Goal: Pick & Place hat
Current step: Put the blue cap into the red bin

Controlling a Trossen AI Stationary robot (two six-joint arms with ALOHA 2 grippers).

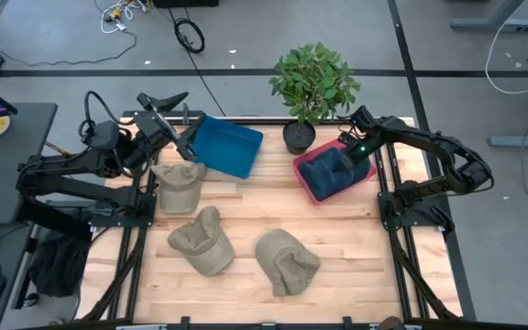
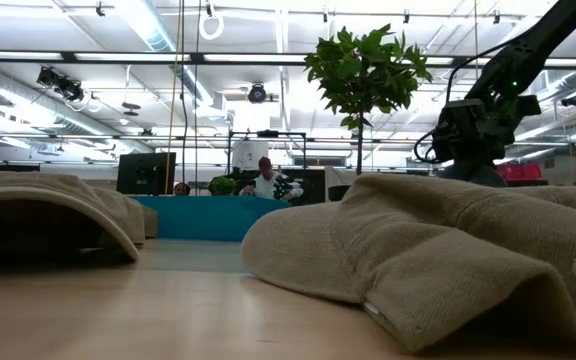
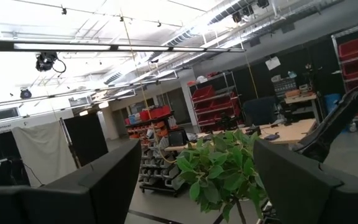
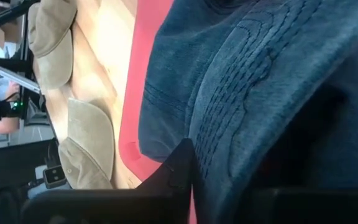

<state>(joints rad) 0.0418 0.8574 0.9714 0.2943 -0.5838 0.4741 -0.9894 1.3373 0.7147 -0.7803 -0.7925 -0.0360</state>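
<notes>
The right gripper (image 1: 354,147) is down in the red bin (image 1: 308,177) at the counter's (image 1: 246,215) far right, by the potted plant (image 1: 314,82). It sits right on the navy hat (image 1: 330,169) lying inside that bin. In the right wrist view dark blue fabric (image 4: 272,81) fills most of the frame and the jaws show at the bottom, nearly shut.

Left gripper (image 1: 163,101) is raised at the far left, near the blue bin (image 1: 223,147), w/ jaws spread & nothing between them; its wrist view looks out into the room over the plant (image 3: 219,168).

3 tan hats lie on the wood: one (image 1: 178,186) just in front of the blue bin, partly under the left arm, one (image 1: 201,240) nearer the middle, and one (image 1: 286,261) just to its right.
</notes>
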